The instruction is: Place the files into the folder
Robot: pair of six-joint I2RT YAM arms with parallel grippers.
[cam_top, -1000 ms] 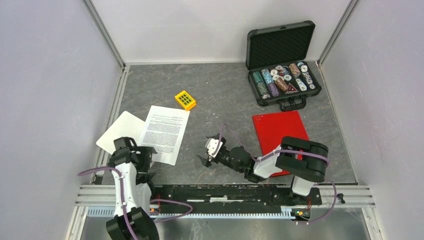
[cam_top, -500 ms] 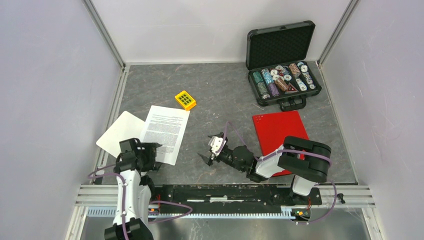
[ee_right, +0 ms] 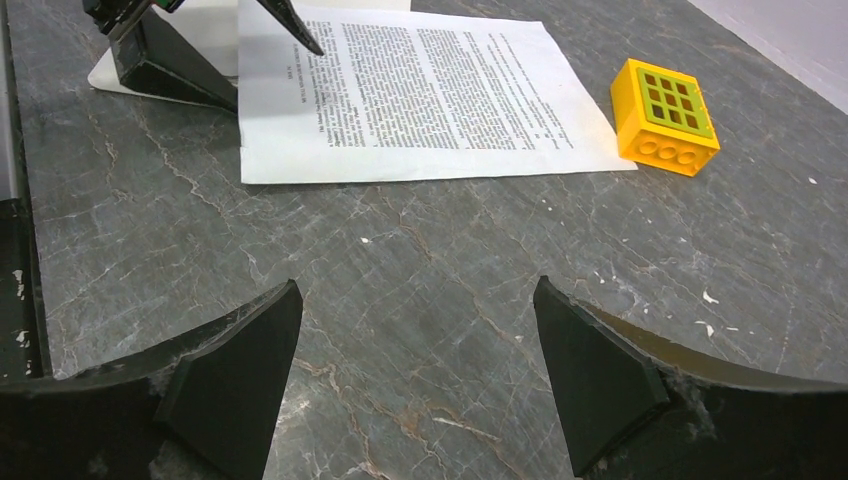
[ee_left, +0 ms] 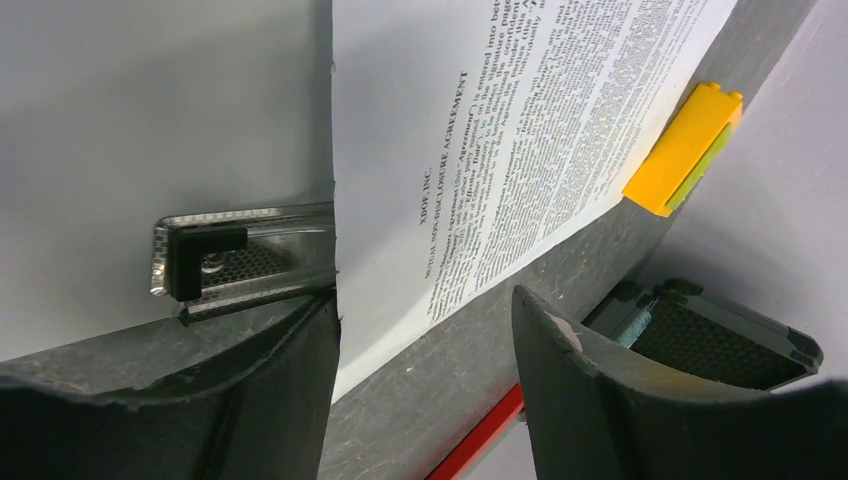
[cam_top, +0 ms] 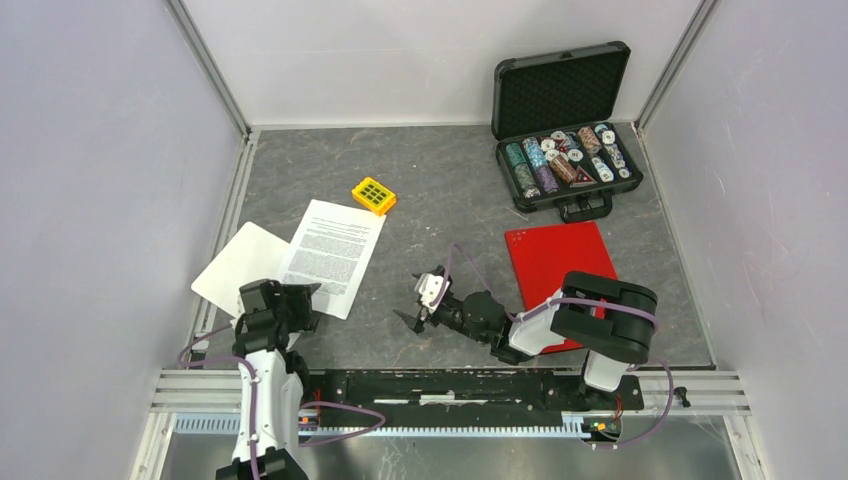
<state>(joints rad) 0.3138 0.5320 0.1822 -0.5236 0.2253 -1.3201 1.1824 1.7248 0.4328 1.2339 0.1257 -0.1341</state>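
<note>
Grey marbled tabletop (cam_top: 450, 190), pale walls (cam_top: 90, 150), aluminium rails (cam_top: 205, 60)

White clipboard (cam_top: 238, 263) lies beside the left hand (cam_top: 306, 306), yellow brick (cam_top: 374, 196) beyond it, open poker-chip case (cam_top: 566, 130) well past the right hand (cam_top: 414, 298).

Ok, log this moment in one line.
left pincer: open, astride near edge of paper sheet | right pincer: open, above table | red folder: closed, flat

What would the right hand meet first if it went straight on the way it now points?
Probably the printed sheet: from the right hand, bare table lies ahead, then the sheet's near edge. Height above it is unclear.
</note>
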